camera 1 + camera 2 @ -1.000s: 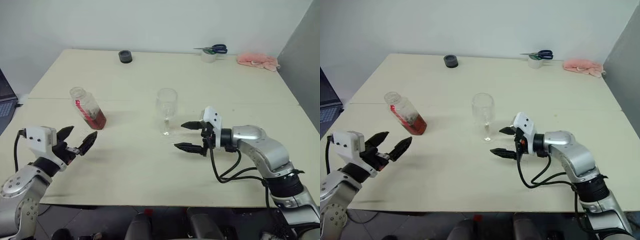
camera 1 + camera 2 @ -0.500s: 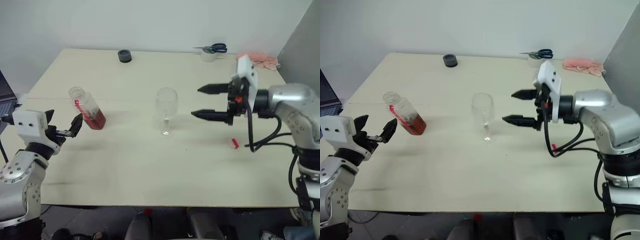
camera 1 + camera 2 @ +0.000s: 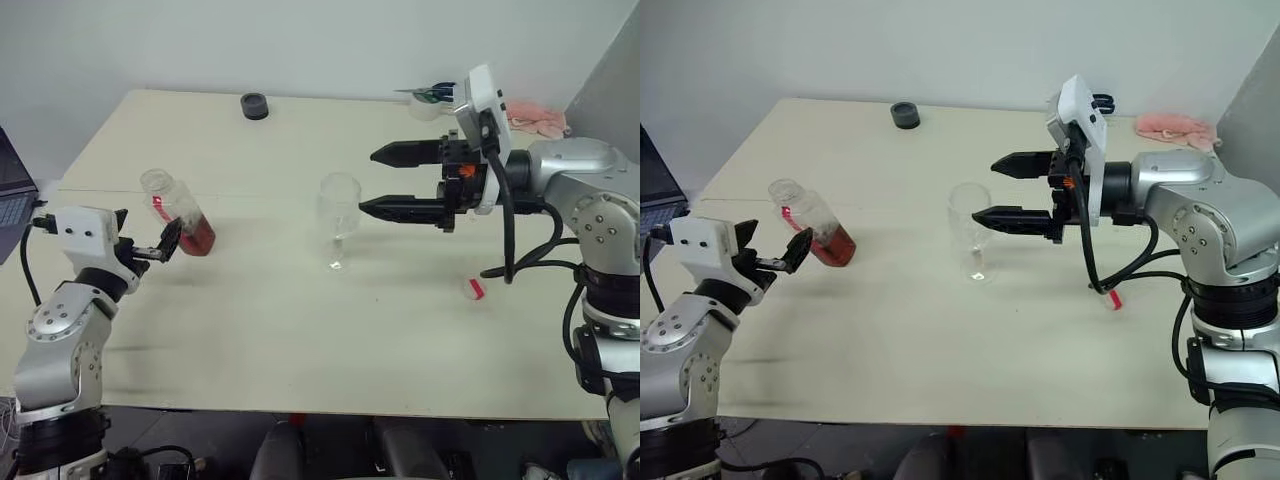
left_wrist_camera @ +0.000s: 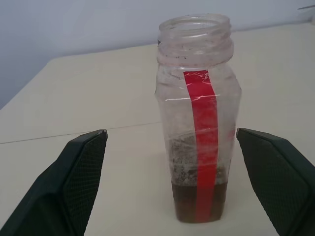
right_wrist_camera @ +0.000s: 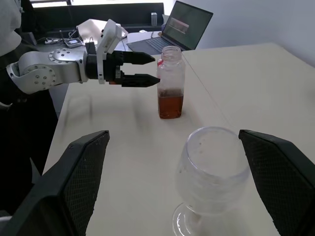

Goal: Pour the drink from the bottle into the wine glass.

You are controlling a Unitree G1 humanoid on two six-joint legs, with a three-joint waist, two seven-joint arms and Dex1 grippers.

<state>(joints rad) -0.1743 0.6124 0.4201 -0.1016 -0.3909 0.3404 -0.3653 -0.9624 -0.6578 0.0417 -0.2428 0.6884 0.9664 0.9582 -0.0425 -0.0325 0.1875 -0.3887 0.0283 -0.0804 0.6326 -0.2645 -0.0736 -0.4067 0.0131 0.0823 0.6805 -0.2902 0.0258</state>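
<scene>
The bottle (image 3: 178, 213) stood uncapped on the worktop (image 3: 280, 310), at about nine o'clock from the wine glass (image 3: 338, 216), with the drink (image 4: 199, 201) low in its base. The left end effector (image 3: 150, 243) hung just short of the bottle, fingers apart, gripping nothing. The right end effector (image 3: 378, 181) hovered above the worktop at three o'clock of the glass, fingers spread wide and empty. A small red piece (image 3: 475, 289) lay at four o'clock of the glass.
</scene>
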